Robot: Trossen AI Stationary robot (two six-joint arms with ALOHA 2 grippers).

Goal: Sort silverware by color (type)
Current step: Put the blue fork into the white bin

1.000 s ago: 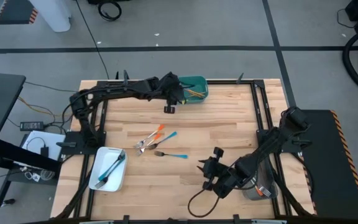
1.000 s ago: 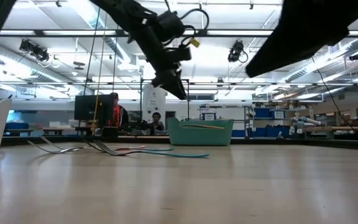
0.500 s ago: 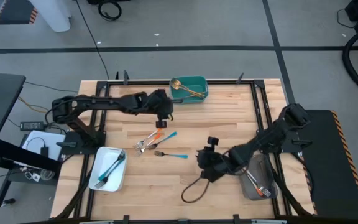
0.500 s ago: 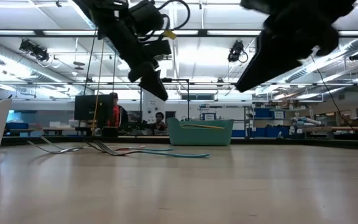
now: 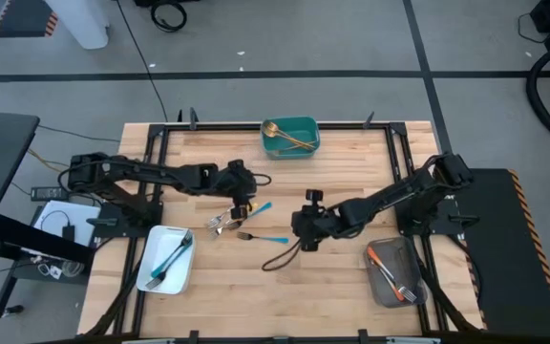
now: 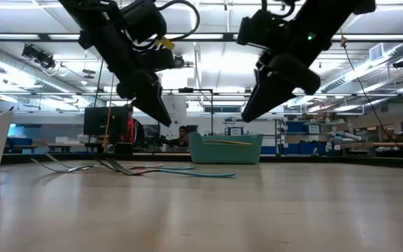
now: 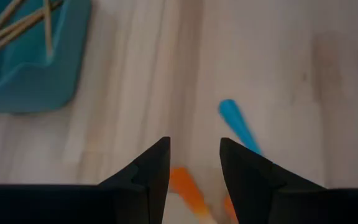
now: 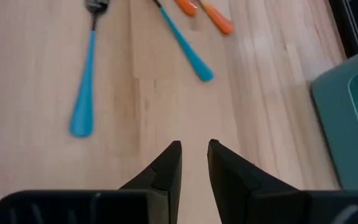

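Clearly light, stiff, slippery silverware [image 5: 242, 218]: best pinched mid-handle; left gripper [image 5: 241, 204] parted and empty above orange handles [image 7: 188, 190], right gripper [image 5: 300, 232] narrowly parted, empty

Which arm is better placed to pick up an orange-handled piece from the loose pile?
Left. Its end effector hangs open right over the orange handles; the right end effector sits farther off, nearer the blue-handled fork.

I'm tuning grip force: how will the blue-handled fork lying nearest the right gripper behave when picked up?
The blue-handled fork looks slim and rigid, so probably stiff and light. It lies flat on the table, so pinching it may be fiddly, and its smooth handle could slip.
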